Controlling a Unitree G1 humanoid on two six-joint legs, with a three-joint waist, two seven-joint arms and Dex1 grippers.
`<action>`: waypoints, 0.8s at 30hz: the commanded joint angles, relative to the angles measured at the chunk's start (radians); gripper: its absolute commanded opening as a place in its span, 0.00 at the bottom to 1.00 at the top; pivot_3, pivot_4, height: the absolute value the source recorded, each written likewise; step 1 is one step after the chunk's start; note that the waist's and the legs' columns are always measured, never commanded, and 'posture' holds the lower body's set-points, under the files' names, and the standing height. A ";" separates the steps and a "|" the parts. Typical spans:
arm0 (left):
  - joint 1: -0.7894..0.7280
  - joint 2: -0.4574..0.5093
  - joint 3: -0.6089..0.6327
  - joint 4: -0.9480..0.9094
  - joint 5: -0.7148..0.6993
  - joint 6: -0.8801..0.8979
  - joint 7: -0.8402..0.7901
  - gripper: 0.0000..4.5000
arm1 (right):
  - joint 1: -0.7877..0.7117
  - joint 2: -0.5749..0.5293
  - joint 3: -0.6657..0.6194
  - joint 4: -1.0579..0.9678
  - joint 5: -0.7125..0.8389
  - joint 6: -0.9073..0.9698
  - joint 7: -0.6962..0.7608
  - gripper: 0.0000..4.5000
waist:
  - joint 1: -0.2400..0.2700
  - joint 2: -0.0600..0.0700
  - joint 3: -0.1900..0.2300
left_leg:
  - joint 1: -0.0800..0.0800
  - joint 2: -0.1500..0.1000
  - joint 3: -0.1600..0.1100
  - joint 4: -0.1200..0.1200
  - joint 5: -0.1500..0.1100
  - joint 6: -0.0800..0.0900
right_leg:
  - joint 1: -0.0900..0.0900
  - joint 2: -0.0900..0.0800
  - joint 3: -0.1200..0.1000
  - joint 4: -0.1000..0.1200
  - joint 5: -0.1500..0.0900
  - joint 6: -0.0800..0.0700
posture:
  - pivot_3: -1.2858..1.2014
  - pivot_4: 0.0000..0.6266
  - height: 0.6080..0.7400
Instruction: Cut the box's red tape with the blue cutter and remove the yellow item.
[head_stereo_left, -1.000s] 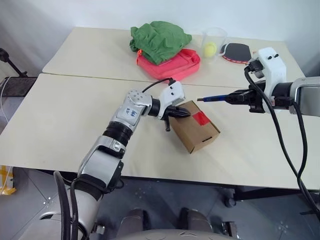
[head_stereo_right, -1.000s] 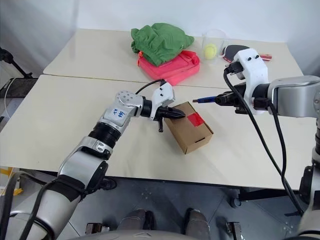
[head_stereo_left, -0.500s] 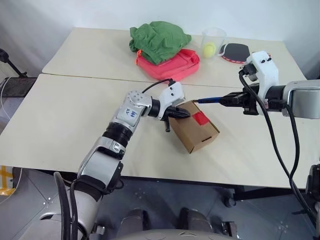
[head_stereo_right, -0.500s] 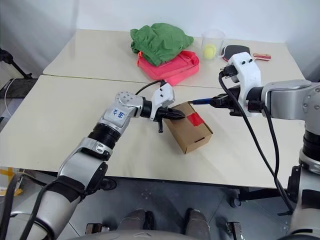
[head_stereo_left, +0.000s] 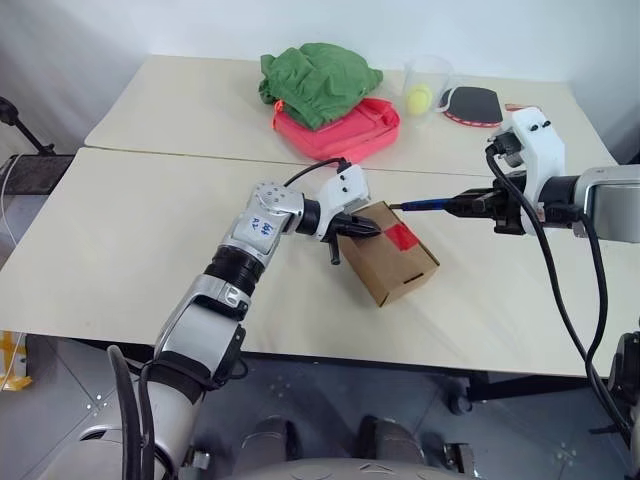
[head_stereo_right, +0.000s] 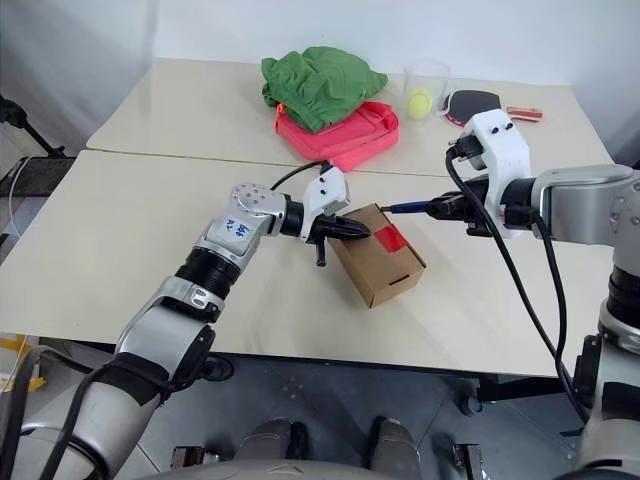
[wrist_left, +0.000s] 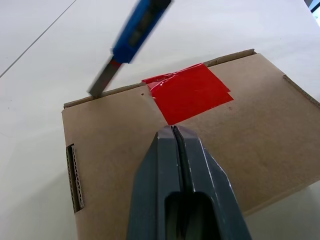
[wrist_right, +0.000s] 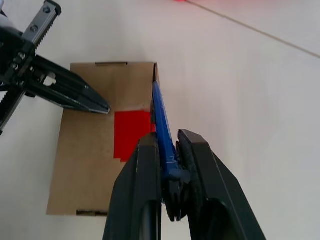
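resting on the near cream tabletop (head_stereo_left: 120, 240) is the small brown cardboard box (head_stereo_left: 385, 262), turned at an angle, its flaps down and a bright red square of tape (head_stereo_left: 402, 237) on its top face beside the far edge. the left gripper (head_stereo_left: 366, 229) has its two black fingers pressed together with nothing between them, and their tips sit on the box top just short of the red tape; the left wrist view shows the closed fingers (wrist_left: 170, 165) over the cardboard with the tape right ahead of them. the right gripper (head_stereo_left: 468, 205) is clamped on the slim blue pen-shaped cutter (head_stereo_left: 425, 204), holding it by its rear end so that it points toward the box, its darker tip (wrist_left: 102, 82) at the far edge of the box top, next to the tape. whether the tip touches the cardboard cannot be told. on the far tabletop lie a pink-red flat bag (head_stereo_left: 340, 130) with a crumpled green cloth (head_stereo_left: 318, 75) on top, a clear plastic cup (head_stereo_left: 427, 82) with a yellow-green ball (head_stereo_left: 419, 98) inside, and a black and red table tennis paddle (head_stereo_left: 474, 103) beside the cup.
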 joint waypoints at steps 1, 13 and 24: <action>0.014 0.012 -0.016 0.004 0.019 0.010 -0.004 0.00 | 0.013 -0.007 -0.027 -0.045 0.017 0.005 0.023 0.06 | 0.000 0.000 0.000 | 0.000 0.000 0.000 0.000 0.000 0.000 | 0.000 0.000 0.000 0.000 0.000 0.000 | 0.52 0.24 1.00; 0.015 0.019 -0.036 0.002 0.040 0.027 0.007 0.00 | 0.004 -0.050 0.015 -0.010 0.109 0.005 0.032 0.06 | -0.001 0.000 0.000 | 0.001 0.000 0.000 0.000 0.000 0.000 | 0.000 0.000 0.000 0.000 0.000 0.000 | 0.52 0.24 1.00; 0.043 0.008 -0.120 -0.033 0.097 0.078 0.029 0.00 | -0.051 -0.167 0.133 0.069 0.235 0.005 -0.009 0.06 | 0.002 0.001 -0.001 | 0.001 0.000 0.000 0.001 0.000 0.000 | 0.000 0.000 0.001 0.001 0.000 0.000 | 0.52 0.24 1.00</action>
